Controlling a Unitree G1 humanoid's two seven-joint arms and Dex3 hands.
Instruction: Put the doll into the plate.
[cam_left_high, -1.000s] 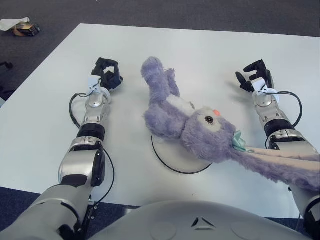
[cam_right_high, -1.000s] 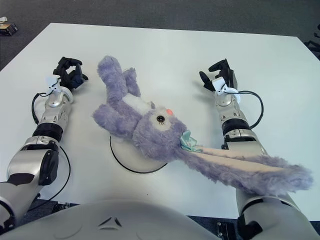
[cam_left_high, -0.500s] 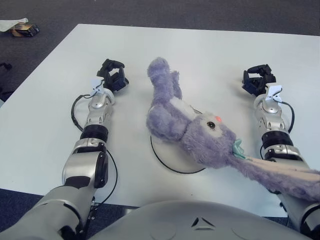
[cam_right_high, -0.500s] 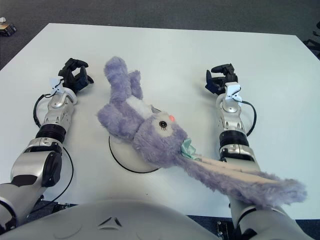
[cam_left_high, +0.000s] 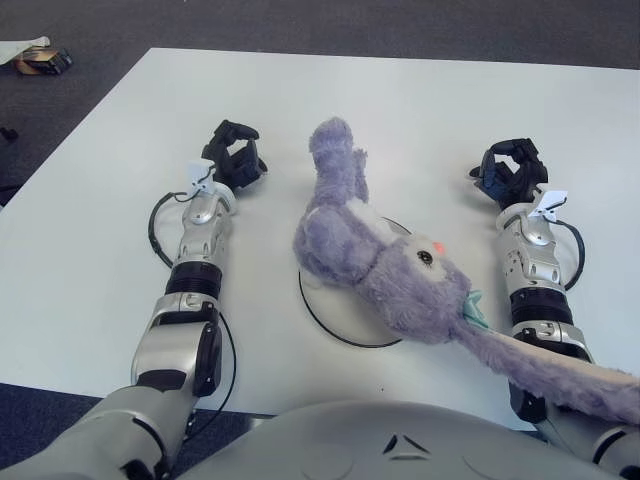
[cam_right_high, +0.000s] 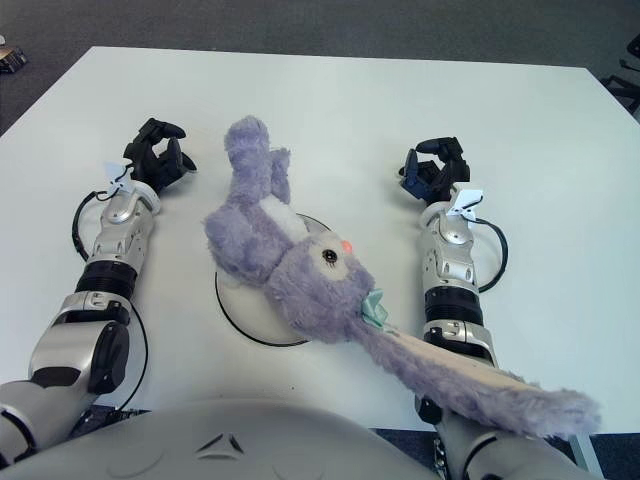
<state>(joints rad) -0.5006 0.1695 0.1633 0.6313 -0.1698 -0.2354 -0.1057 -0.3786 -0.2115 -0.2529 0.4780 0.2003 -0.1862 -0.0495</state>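
**Purple doll lies across the plate, both hands empty on the bench**

The doll (cam_left_high: 385, 265), a purple plush rabbit with a white belly, an orange nose and a pale green bow at its neck, lies across the white plate (cam_left_high: 340, 325) in the middle of the white bench (cam_left_high: 400, 110). Its body and head cover most of the plate, so only the near and left parts and a short far right piece of the dark-edged rim show. One purple limb sticks out over the far rim and points toward the far side of the bench. A long ear with a pale pink inner face trails to the right and near, passing over the forearm of the right arm and reaching the near right edge of the view.

The left robot hand (cam_left_high: 236, 166) shows to the left of the doll, well apart from it, its black fingers curled inward around nothing. The right robot hand (cam_left_high: 510, 172) shows to the right of the doll, level with the left one, its fingers likewise curled in and holding nothing.

On the dark floor past the far left corner of the bench lies a small object (cam_left_high: 38, 58) too small to identify.
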